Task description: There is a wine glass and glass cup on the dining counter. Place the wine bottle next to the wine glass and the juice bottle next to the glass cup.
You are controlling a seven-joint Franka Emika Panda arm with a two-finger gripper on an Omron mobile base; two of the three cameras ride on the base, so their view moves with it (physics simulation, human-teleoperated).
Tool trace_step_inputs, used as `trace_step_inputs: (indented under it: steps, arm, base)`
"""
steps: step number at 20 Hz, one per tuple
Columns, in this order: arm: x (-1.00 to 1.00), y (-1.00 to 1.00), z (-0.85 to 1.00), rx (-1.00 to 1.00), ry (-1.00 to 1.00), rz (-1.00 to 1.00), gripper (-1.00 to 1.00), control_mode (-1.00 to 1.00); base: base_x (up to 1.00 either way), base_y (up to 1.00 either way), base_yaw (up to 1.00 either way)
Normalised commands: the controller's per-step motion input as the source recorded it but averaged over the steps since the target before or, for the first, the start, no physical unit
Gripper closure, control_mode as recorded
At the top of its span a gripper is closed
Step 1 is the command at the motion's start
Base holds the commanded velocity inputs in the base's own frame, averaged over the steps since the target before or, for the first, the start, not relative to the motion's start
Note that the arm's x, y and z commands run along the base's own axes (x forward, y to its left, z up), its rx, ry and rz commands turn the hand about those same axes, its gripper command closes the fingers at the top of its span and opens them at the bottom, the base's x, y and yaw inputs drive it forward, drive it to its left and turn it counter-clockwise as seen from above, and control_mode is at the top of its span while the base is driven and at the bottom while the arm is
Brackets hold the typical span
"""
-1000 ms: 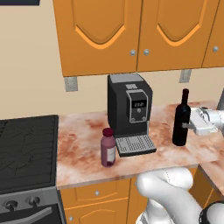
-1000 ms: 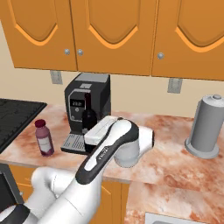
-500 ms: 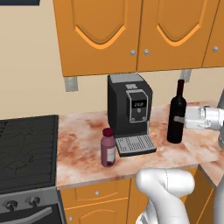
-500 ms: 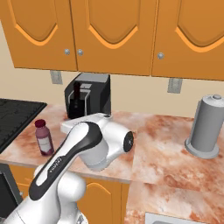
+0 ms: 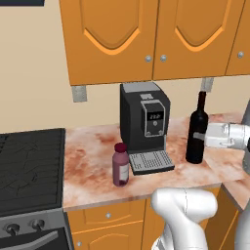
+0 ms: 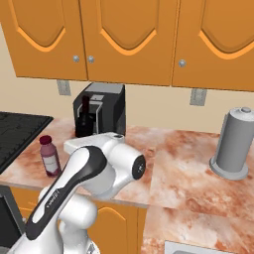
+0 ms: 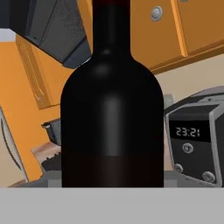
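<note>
While the coffee machine [image 5: 145, 127] is standing on the marbled bench [image 5: 93, 161], the wine bottle [image 5: 197, 132] is being held upright just right of it, the pincer [image 5: 209, 136] clenching its body; the juice bottle [image 5: 120, 164] is sitting at the machine's front left.

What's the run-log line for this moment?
gripper: shut on wine bottle | bottle: upright, right of coffee machine | juice bottle: on worktop, untouched
</note>
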Motion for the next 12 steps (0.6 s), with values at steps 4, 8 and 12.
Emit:
trace_step_inputs:
  steps: [4, 8, 12]
  arm:
    - [-0.08, 0.00, 0.00, 0.00, 0.00, 0.00, 1.00, 1.00]
    - [0.00, 0.00, 0.00, 0.00, 0.00, 0.00, 1.00, 1.00]
    - [0.00, 0.00, 0.00, 0.00, 0.00, 0.00, 1.00, 1.00]
  base:
    - [-0.52, 0.06, 0.00]
    - [-0.90, 0.41, 0.05]
    - [-0.31, 0.93, 0.35]
